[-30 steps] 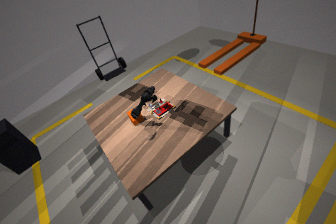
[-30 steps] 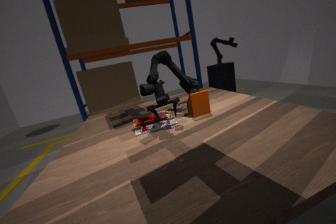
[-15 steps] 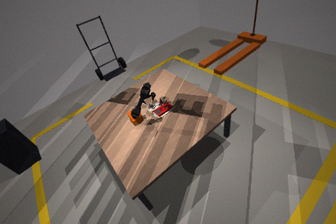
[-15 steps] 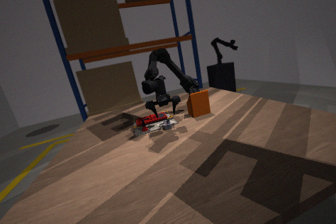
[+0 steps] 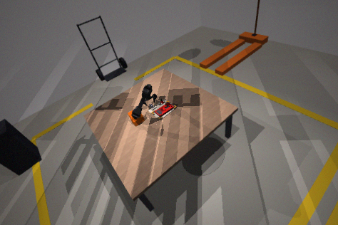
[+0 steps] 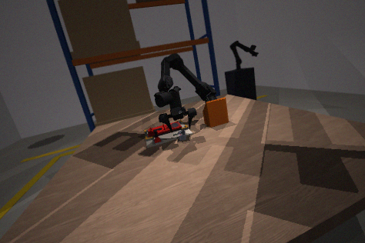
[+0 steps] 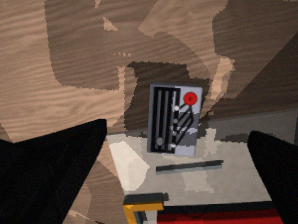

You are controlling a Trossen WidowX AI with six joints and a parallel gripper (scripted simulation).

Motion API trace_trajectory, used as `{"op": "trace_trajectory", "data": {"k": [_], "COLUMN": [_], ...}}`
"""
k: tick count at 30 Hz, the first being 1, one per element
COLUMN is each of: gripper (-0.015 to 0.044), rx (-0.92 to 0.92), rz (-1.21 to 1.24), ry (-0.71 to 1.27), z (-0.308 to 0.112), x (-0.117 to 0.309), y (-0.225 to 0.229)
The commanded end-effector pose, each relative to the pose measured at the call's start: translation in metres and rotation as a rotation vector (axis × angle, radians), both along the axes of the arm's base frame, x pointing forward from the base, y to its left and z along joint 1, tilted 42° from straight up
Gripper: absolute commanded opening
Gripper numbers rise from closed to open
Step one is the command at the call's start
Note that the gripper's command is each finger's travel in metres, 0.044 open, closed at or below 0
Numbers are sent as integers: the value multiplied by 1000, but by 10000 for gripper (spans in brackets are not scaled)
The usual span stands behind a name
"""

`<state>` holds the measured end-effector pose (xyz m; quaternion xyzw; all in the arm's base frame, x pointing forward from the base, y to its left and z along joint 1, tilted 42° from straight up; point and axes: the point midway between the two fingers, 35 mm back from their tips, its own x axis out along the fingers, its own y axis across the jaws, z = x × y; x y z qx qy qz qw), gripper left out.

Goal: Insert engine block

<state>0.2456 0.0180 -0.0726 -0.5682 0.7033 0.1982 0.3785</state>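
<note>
The car body (image 5: 167, 109) (image 6: 159, 138) (image 7: 240, 185), light grey with red parts, lies on the table. The engine block (image 7: 165, 120), grey with dark slots and a red round cap on top, shows in the wrist view at the grey part's far edge, slightly turned. A dark raised bar (image 7: 190, 167) lies just nearer the camera than the block. My gripper (image 6: 180, 128) (image 7: 176, 131) is wide open and points down over the car body, one finger on each side of the block, with gaps. The opening and the block's underside are hidden, so its depth is unclear.
A yellow bracket (image 7: 144, 205) and a red panel (image 7: 220, 219) are near the bottom of the wrist view. The arm stands by an orange block (image 5: 135, 117) (image 6: 216, 112) on the wooden table (image 5: 142, 160) (image 6: 154, 200). A shelf rack and pallet truck are beyond the table.
</note>
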Motion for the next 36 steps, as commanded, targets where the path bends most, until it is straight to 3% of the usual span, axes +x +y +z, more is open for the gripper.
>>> {"op": "trace_trajectory", "data": {"k": [1, 17, 28, 36], "gripper": [440, 440, 151, 78], "rx": [-5, -7, -7, -7], "rz": [3, 3, 3, 3], "ry": [7, 7, 7, 7], "z": [-6, -23, -23, -23], "x": [-2, -4, -4, -4], "y": [-5, -21, -21, -21]}}
